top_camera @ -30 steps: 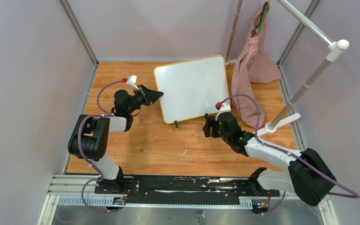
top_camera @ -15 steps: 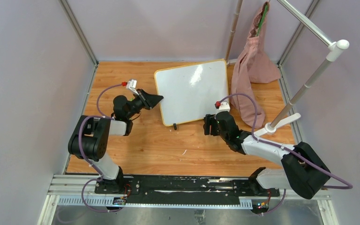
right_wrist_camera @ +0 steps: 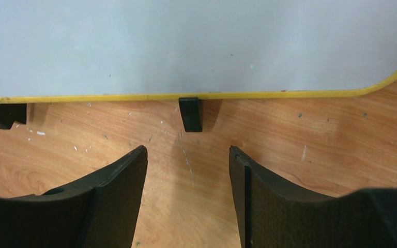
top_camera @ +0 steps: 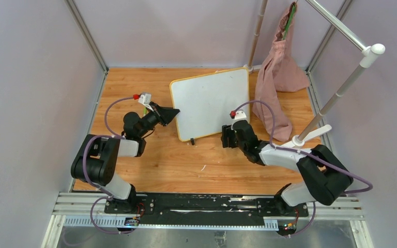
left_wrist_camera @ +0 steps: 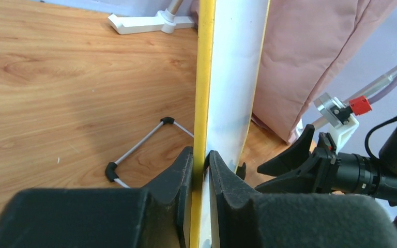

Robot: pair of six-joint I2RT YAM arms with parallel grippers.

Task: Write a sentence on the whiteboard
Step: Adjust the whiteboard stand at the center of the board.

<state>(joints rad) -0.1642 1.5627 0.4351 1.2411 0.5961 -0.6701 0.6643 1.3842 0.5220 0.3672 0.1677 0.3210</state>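
Yellow-framed whiteboard [top_camera: 210,102] is seen standing tilted on the wooden worktop [top_camera: 186,160], mid-back. Its left edge is clamped by the left fingers [left_wrist_camera: 178,178]. Spread apart, gripping nothing, the right fingers [right_wrist_camera: 119,181] are held just before the lower edge, near a black foot [right_wrist_camera: 190,113].

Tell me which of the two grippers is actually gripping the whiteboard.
The left gripper: its jaws pinch the whiteboard by its yellow side edge. The right gripper stands open, short of the bottom edge and not touching it.

Black-and-white arms [top_camera: 103,155], purple cables [top_camera: 107,112]
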